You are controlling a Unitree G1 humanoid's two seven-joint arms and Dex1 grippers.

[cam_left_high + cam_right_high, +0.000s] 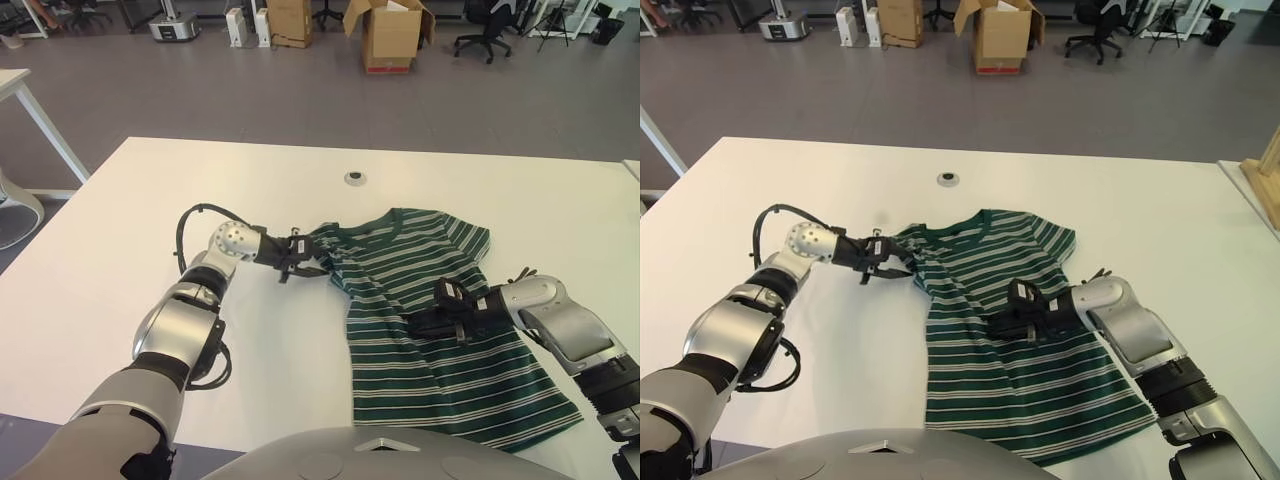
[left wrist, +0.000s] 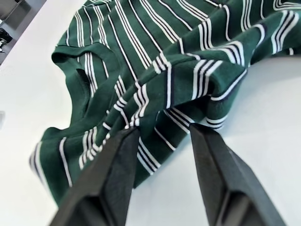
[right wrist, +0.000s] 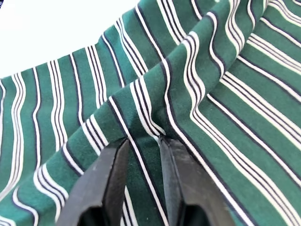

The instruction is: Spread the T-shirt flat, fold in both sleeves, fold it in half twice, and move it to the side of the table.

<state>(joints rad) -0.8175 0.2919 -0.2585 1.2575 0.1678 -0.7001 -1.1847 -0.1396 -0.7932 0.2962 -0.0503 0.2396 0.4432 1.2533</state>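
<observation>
T-shirt, green knit with white and dark stripes, lying right of centre on the white rectangular table.
Its neckline points to the table's far edge and its hem to the near edge, so the long axis runs far-to-near, with the hem skewed slightly right. The left gripper is at the left sleeve, its black fingers spread around the folded edge. The right gripper pinches a raised ridge of cloth at mid-body.
</observation>
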